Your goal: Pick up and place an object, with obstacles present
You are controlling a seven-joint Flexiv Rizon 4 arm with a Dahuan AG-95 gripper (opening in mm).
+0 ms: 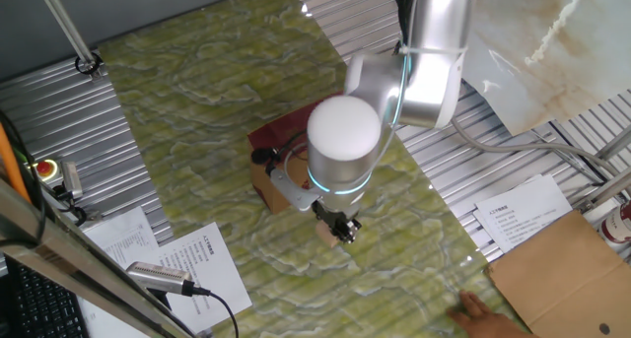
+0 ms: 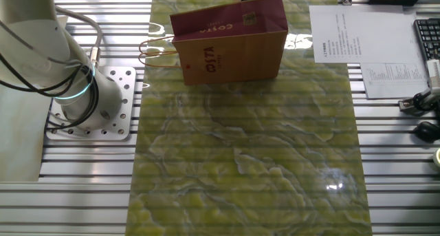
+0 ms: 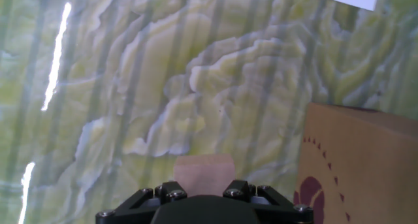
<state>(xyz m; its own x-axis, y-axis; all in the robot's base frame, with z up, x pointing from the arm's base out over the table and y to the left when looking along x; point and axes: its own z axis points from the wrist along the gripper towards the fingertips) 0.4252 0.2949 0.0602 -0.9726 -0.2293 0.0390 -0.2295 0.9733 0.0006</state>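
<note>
The small tan cube (image 1: 324,231) sits between my gripper's (image 1: 341,226) fingers, low over the green marbled mat (image 1: 197,101). In the hand view the cube (image 3: 204,170) fills the gap between the two black jaws of the gripper (image 3: 204,185), which look closed against its sides. The kraft-brown COSTA carton (image 2: 230,43) with the dark red top band lies on its side at the mat's far end. It is close beside the gripper, at the right edge of the hand view (image 3: 359,165), and mostly hidden behind my arm in one fixed view (image 1: 268,146).
The carton's string handles (image 2: 155,54) stick out sideways. A flat brown cardboard sheet (image 1: 567,269) and printed papers (image 1: 518,215) lie off the mat. A person's hand (image 1: 485,313) rests at the mat's corner. My base (image 2: 89,105) stands beside the mat.
</note>
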